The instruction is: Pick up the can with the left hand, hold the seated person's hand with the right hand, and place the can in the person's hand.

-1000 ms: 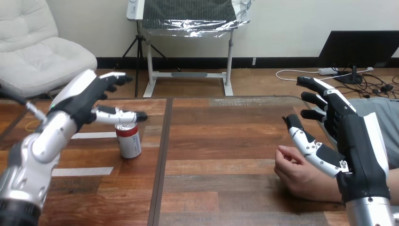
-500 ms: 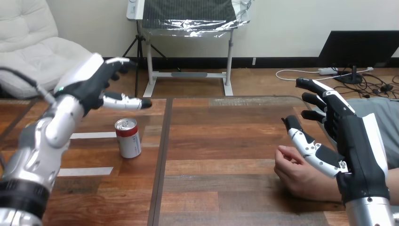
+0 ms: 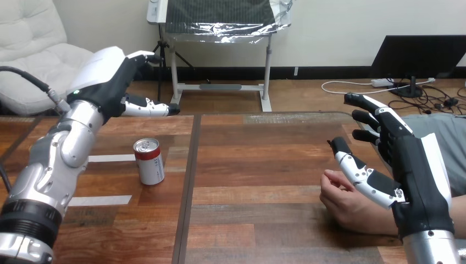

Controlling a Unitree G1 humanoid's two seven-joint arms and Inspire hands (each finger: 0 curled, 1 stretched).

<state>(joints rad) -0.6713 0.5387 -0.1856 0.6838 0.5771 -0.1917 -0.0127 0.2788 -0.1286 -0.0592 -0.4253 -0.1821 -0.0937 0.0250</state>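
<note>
Overhead, left hand [image 3: 110, 82] hovering above can [image 3: 149, 160]

The can is standing upright on the desk [image 3: 264, 220], directly below the spread, empty fingers [image 3: 140, 55]. The right hand [image 3: 412, 159] is hanging open over the person's hand [image 3: 346, 203].

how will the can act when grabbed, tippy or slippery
The can stands upright, tall and narrow, so a sideways nudge would probably tip it, then it may roll. Its smooth metal wall looks slick and likely dents under a hard squeeze.
</note>
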